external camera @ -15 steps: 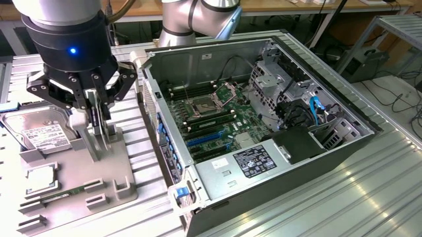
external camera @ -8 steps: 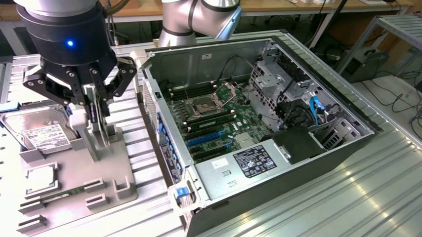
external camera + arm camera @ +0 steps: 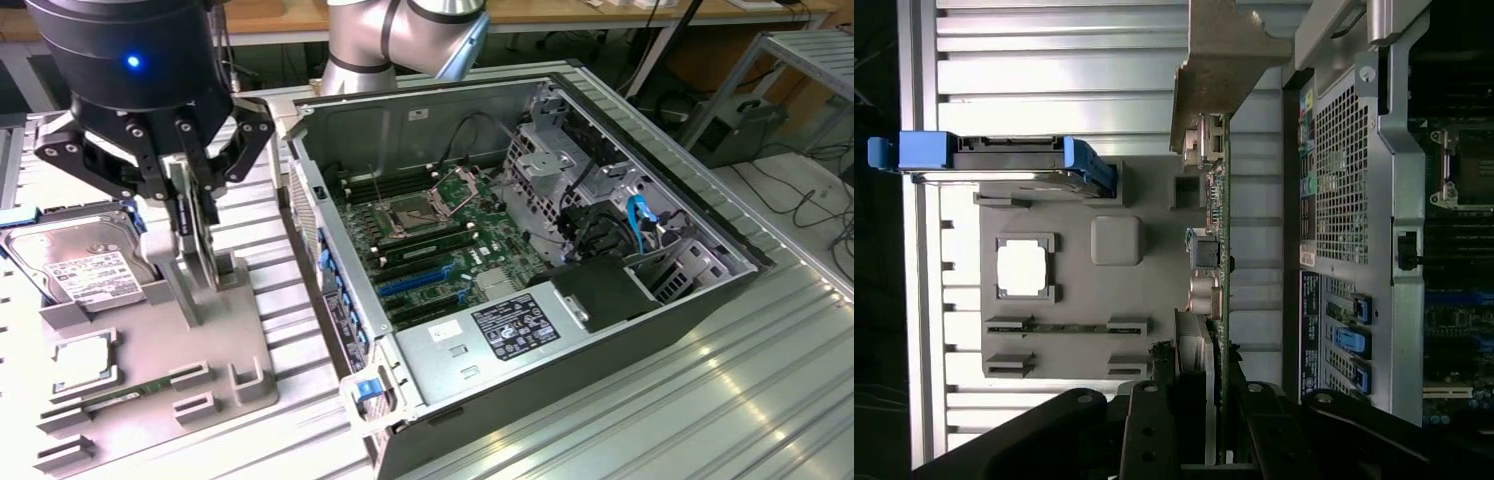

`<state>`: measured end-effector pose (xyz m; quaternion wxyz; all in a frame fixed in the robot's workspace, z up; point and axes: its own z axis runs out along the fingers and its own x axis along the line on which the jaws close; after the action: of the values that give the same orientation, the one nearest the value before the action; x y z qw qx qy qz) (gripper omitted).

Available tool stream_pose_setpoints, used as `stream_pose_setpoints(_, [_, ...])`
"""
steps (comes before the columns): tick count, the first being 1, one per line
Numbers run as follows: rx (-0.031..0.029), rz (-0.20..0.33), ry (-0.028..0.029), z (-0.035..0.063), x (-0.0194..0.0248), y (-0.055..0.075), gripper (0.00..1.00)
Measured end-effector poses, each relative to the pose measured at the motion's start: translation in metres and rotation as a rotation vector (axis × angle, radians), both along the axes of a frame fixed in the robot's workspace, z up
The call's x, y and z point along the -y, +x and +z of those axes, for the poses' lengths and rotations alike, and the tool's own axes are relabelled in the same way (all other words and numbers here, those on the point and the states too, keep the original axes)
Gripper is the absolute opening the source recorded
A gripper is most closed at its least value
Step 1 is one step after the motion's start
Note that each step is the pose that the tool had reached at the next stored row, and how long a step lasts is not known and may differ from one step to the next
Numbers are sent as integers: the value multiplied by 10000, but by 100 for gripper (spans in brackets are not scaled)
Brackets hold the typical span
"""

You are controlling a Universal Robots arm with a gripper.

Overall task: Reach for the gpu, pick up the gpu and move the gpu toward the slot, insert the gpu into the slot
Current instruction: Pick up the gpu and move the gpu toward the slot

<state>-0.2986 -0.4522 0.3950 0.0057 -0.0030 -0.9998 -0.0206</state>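
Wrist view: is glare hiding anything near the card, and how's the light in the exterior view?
Wrist view: the chip in the grey tray is washed out white and the ribbed table glares, but the card stands out edge-on; the computer case interior is dark. Exterior view: bright streaks on the table, even light inside the case.

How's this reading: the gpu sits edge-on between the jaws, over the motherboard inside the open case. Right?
Wrong place. The gpu sits edge-on between the jaws of the gripper, but over the grey fixture tray beside the open case, not over the motherboard inside it. The exterior view shows this.
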Motion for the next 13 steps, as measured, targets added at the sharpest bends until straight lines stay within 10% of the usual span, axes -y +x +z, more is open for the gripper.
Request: stream_pose_setpoints(13, [0, 40, 1, 265, 0, -1, 28])
